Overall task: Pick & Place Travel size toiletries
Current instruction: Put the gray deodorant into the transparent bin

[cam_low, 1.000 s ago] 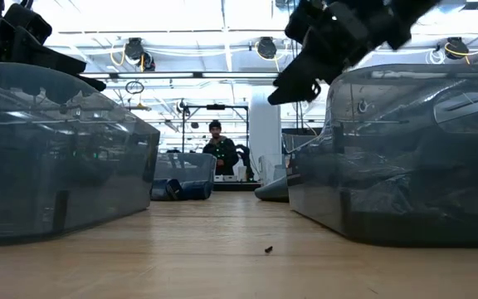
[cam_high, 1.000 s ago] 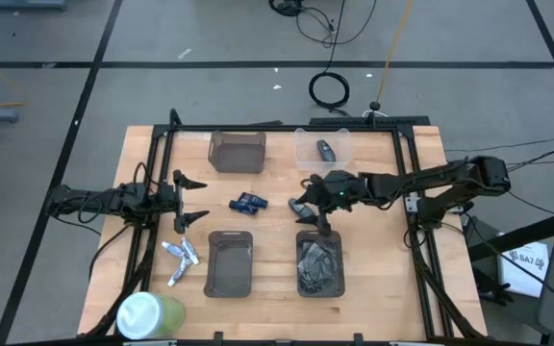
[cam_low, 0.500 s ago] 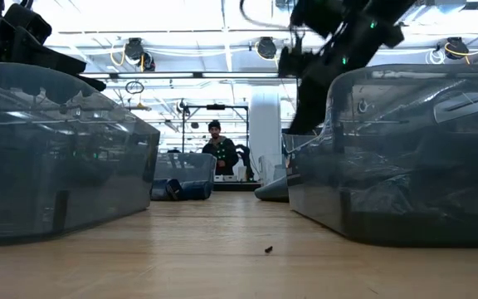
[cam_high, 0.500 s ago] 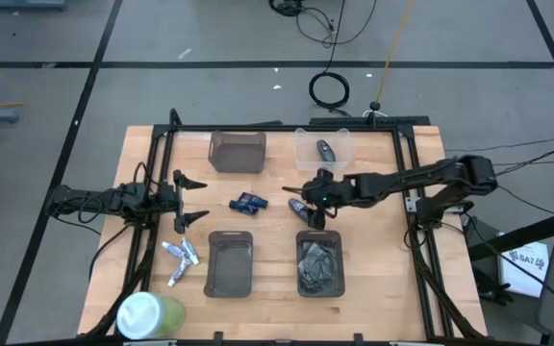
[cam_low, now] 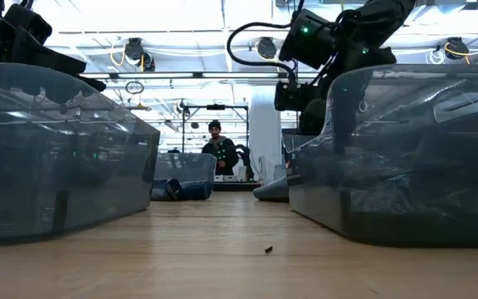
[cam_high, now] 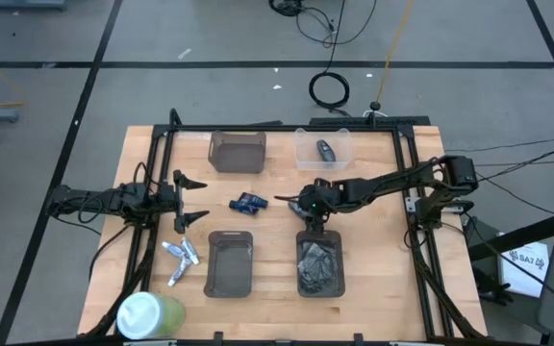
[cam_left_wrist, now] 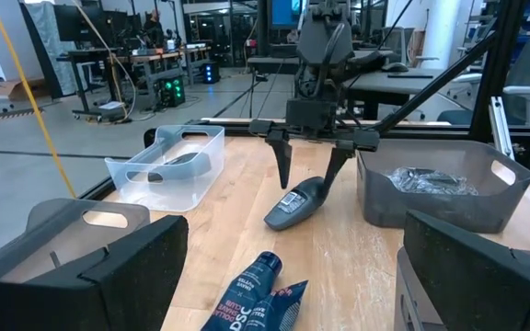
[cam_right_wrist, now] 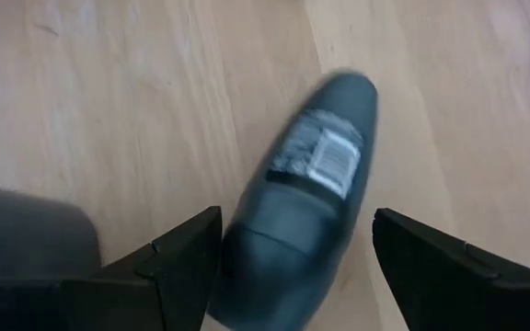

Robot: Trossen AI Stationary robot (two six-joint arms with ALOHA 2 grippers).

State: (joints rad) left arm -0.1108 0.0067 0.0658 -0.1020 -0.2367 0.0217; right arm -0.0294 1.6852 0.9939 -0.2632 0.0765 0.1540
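Observation:
The travel size toiletries [cam_high: 179, 258], small white-and-silver tubes, lie flat on the wood near the table's left, beside the empty dark tray [cam_high: 230, 261]. No gripper is on them. My right gripper [cam_high: 301, 207] is open at the table's middle and points down. Its fingers stand on either side of a dark grey bottle with a label [cam_right_wrist: 311, 193], which lies on its side [cam_left_wrist: 293, 207]. My left gripper [cam_high: 188, 202] is open and waits at the table's left, above the tubes' far side.
Two blue tubes [cam_high: 250, 203] lie between the grippers. A dark tray with crumpled wrappers [cam_high: 319, 264] sits just near of the right gripper. A dark tray [cam_high: 238, 151] and a clear box holding a dark object [cam_high: 324, 149] stand at the far edge. A green-and-white roll [cam_high: 147, 315] sits at the near left corner.
My right gripper has come down toward the dark grey bottle and tipped from slanting to pointing down, shifting slightly toward the table's left. Its fingers now stand astride the bottle, which has stayed where it was.

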